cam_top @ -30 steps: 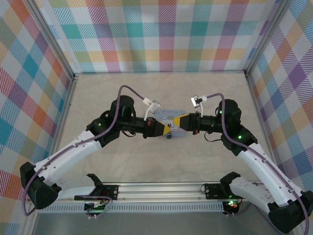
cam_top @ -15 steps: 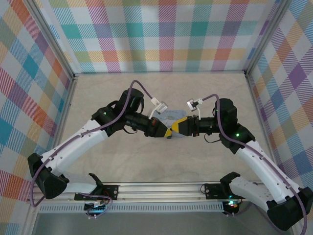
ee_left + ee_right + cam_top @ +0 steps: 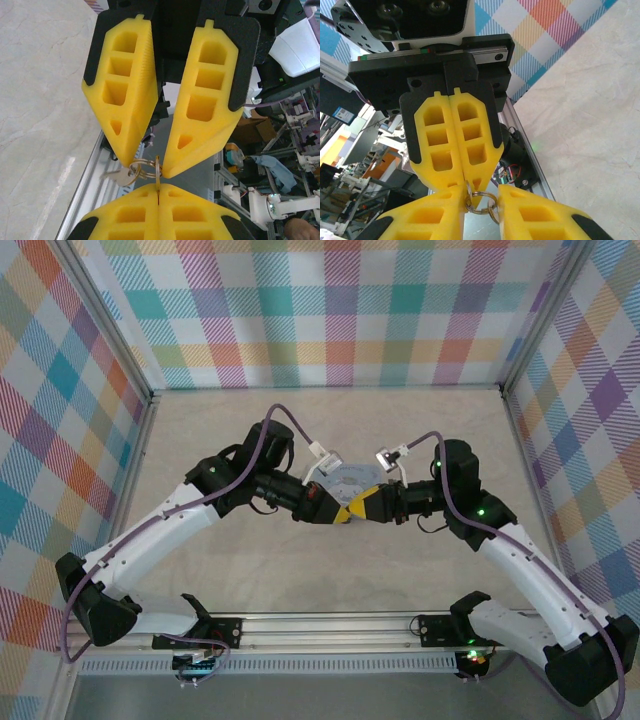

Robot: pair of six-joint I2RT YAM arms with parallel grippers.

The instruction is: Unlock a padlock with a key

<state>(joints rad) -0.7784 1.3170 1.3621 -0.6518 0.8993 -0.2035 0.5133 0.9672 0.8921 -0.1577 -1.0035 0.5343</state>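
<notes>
Fingers of the left gripper (image 3: pixel 157 188) run off your left wrist cam's bottom edge. The key (image 3: pixel 117 176) sits half hidden behind a finger of the right gripper (image 3: pixel 147 167). Can't tell if it actually pinches the key ring (image 3: pixel 145 168).

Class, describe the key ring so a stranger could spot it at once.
Above the table's middle, the left gripper and right gripper meet tip to tip. The key ring sits at that meeting point, pinched by the left one: a thin metal loop among chunky yellow fingers.

Fixed camera looks down on pale marbled bench (image 3: pixel 400 440). Wrist cameras face off close-up, sharing a metal key ring (image 3: pixel 145 167).
</notes>
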